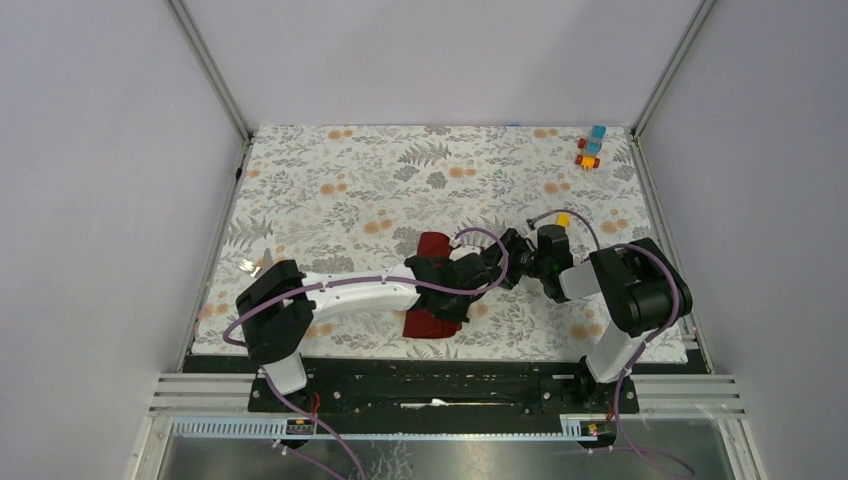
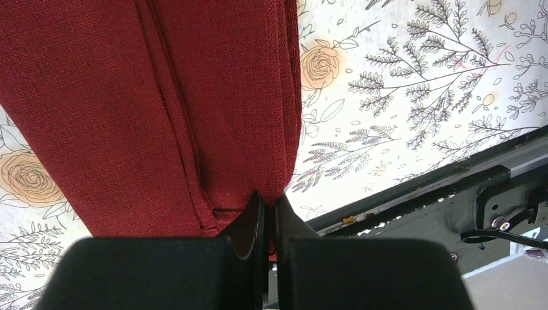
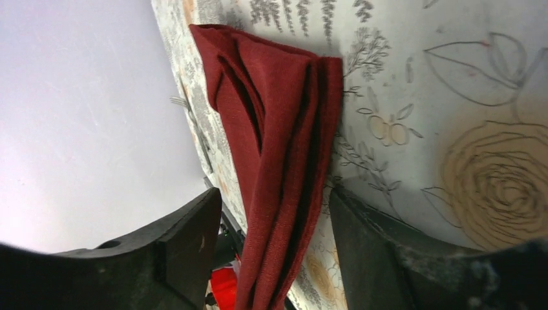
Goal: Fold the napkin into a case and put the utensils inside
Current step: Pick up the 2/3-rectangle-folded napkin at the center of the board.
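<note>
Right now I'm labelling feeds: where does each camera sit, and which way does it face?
Top external: above, behind the bases, looking down at the table; left arm, right arm show.
Left wrist: looks past shut left claw at the pinched napkin.
Right wrist: faces the napkin inside its open right claw.
All share the napkin.

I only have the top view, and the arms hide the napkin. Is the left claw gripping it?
Observer: Yes. The left claw is shut on the end of the napkin.
Operator: And the right claw?
Observer: The right claw is open, straddling the napkin without pinching it.
Operator: How is it folded?
Observer: Lengthwise, in several layers that show along its edge.
</note>
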### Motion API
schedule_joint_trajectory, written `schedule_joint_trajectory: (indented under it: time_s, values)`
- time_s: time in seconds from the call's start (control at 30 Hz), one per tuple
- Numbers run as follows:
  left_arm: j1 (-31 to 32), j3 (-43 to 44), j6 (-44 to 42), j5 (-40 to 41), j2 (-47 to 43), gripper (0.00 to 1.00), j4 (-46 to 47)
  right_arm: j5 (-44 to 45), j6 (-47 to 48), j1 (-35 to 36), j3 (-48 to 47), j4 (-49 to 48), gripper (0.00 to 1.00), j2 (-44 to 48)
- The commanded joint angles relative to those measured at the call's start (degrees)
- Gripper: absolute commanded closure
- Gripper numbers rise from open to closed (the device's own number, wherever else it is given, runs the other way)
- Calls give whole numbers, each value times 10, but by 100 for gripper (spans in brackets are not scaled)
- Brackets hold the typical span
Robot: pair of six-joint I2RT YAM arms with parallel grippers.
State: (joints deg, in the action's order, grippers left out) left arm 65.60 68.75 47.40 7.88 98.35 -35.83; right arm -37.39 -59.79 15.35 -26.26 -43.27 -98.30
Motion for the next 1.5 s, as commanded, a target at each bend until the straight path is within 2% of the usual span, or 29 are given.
schedule_joint_trajectory:
  time_s: [0.0,0.13,0.37,0.43,0.53,0.6,0.63,0.7,0.73,0.8,0.87,0.97,1.03,1.17,1.2,1.33,1.47]
  values:
    - [-3,-3,-8,-12,-20,100,27,41,-9,6,10,-48,37,-10]
    - [-5,-10,-7,-22,-21,100,41,37,-11,7,11,-69,49,-22]
    - [-5,-8,-8,-25,-14,100,46,41,-18,27,25,-83,47,-17]
    - [-6,-8,-8,-26,-13,100,48,49,-16,31,32,-83,50,-10]
    - [-6,-9,-8,-33,-11,100,55,59,-7,32,34,-83,69,-6]
    - [-6,-9,-8,-45,-8,100,61,66,1,32,32,-89,91,-11]
    - [-6,-10,-10,-54,-7,99,64,68,5,31,31,-92,99,-14]
    - [-6,-16,-12,-73,-15,82,76,70,13,32,29,-98,100,-18]
    - [-7,-24,-12,-93,-24,68,90,72,17,32,28,-99,100,-19]
    - [-17,-39,-13,-131,-53,49,117,74,31,32,26,-91,100,-16]
    - [-36,-51,-14,-166,-89,40,141,79,49,32,19,-66,100,-6]
    - [-88,-82,-9,-193,-135,35,186,102,82,37,3,-2,100,20]
    - [-140,-115,1,-214,-154,39,236,129,112,47,-14,58,100,43]
    - [-260,-172,29,-233,-145,74,347,166,151,59,-42,143,100,71]
    - [-275,-174,29,-228,-133,78,363,170,157,60,-46,160,100,74]
    - [-310,-166,21,-229,-65,92,434,188,174,69,-63,194,100,80]
    - [-322,-160,22,-246,21,97,493,217,192,86,-88,229,100,82]
